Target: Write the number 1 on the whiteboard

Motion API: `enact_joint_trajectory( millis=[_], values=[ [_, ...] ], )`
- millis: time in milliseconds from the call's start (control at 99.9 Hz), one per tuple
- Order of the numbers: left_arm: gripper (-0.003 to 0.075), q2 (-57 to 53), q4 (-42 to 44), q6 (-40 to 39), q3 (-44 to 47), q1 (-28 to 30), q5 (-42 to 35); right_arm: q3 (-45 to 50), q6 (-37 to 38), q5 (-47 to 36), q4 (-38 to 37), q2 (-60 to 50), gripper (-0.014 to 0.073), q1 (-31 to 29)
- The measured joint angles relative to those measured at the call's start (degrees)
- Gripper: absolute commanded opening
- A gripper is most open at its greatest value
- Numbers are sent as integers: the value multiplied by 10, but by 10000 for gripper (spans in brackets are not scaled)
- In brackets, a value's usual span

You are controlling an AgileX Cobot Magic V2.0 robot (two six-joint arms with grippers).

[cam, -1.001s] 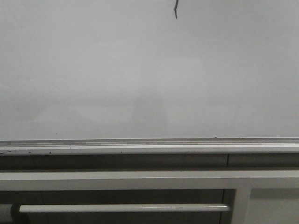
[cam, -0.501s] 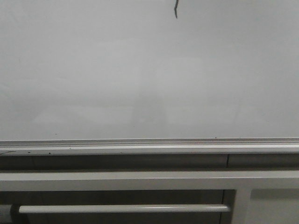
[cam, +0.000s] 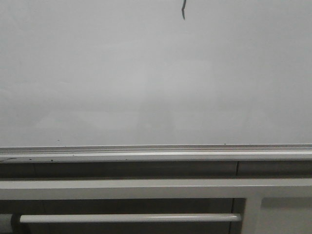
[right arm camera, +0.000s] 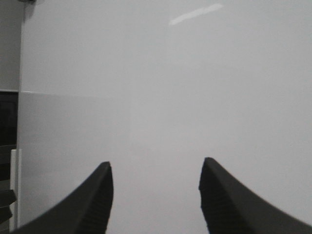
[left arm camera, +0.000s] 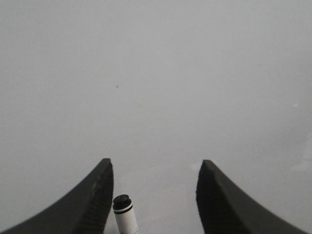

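The whiteboard [cam: 146,78] fills most of my front view, pale grey and glossy, with the silver metal rail [cam: 156,150] running along its lower edge. The number 1 [cam: 183,9] sits high above that rail, right of the board's middle: a thin dark stroke, nearly vertical with a slight kink, cut off by the top edge of the view. None of my arms shows in the front view, so I cannot tell from there how far either hand is from the stroke. My left hand [left arm camera: 154,168] faces bare board, its two dark fingers [left arm camera: 95,200] spread wide; a white marker with a dark cap [left arm camera: 123,214] lies against the inner side of one finger and clear of the other, so it is not clamped between them. The stroke does not show in the left wrist view. My right hand [right arm camera: 155,168] also faces plain board, fingers spread wide and holding nothing, and the stroke does not appear there either.
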Motion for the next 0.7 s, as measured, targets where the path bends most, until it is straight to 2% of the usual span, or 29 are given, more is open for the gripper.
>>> enact_joint_trajectory(
  millis=[50, 60, 70, 140, 160, 380, 701],
  values=[
    [179, -7, -2, 0, 0, 0, 0, 0, 0, -17, 1, -6, 148, 0],
    [142, -6, -2, 0, 0, 0, 0, 0, 0, -19, 1, -7, 115, 0],
    [142, -7, -2, 0, 0, 0, 0, 1, 0, -24, 1, -9, 97, 0],
    [6, -9, -2, 0, 0, 0, 5, 11, 0, -46, 2, -19, -73, 0],
    [-22, -9, -2, 0, 0, 0, 9, 16, 0, -50, 2, -22, -66, 0],
    [-20, -9, -2, -21, 0, 0, 32, 84, -1, -114, 7, -76, -60, 0],
    [-20, -9, 7, -42, 50, 0, 36, 249, -1, -200, 13, -245, -60, 0]
  ],
)
